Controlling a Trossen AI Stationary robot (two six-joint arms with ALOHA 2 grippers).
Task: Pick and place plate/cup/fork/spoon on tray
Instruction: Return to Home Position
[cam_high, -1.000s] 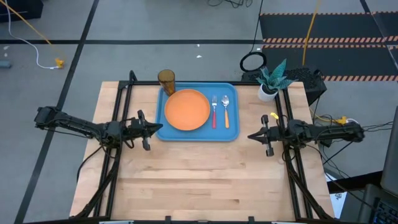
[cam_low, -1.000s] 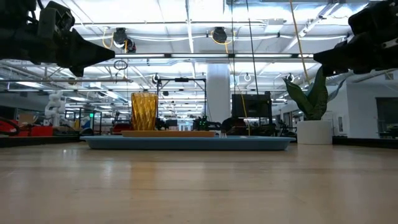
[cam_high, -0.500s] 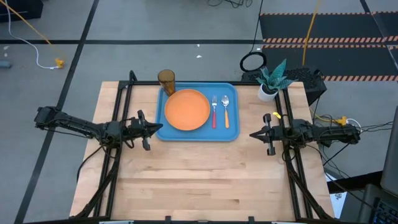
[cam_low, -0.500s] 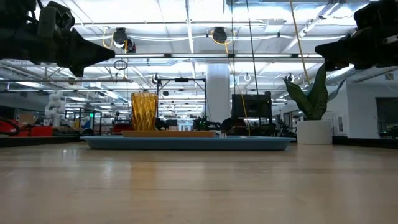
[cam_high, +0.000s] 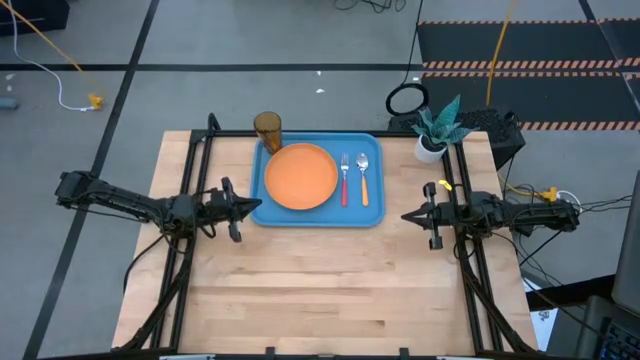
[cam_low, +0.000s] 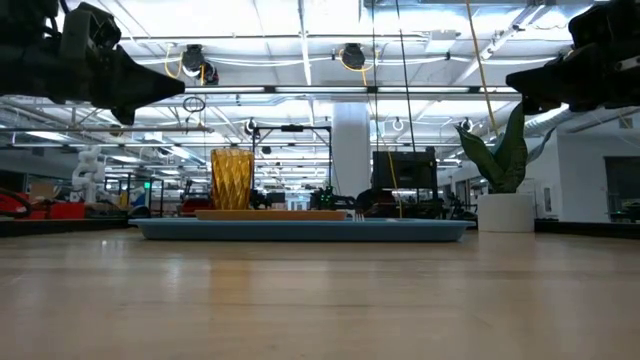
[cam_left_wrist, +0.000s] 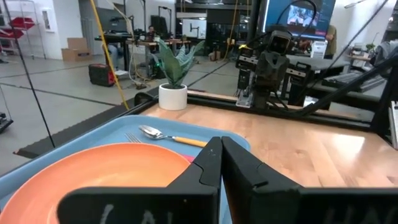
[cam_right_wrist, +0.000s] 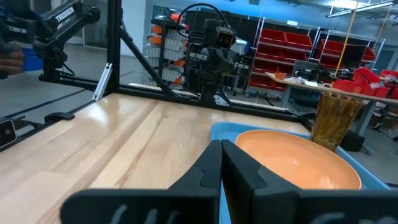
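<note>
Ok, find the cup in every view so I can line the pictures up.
High view: the cup stands at the tray's far left corner, beside the plate.
Low view: the cup rises left of centre, behind the tray's rim.
Left wrist view: not in it.
Right wrist view: the cup stands beyond the plate.
Shared landmark: the orange plate.

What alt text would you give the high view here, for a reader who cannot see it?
A light-blue rectangular plastic tray on a wooden table holds a round orange plate, a red-handled fork and an orange-handled spoon; an amber translucent cup stands at its far left corner. The left gripper and right gripper, both shut and empty, flank the tray.
</note>
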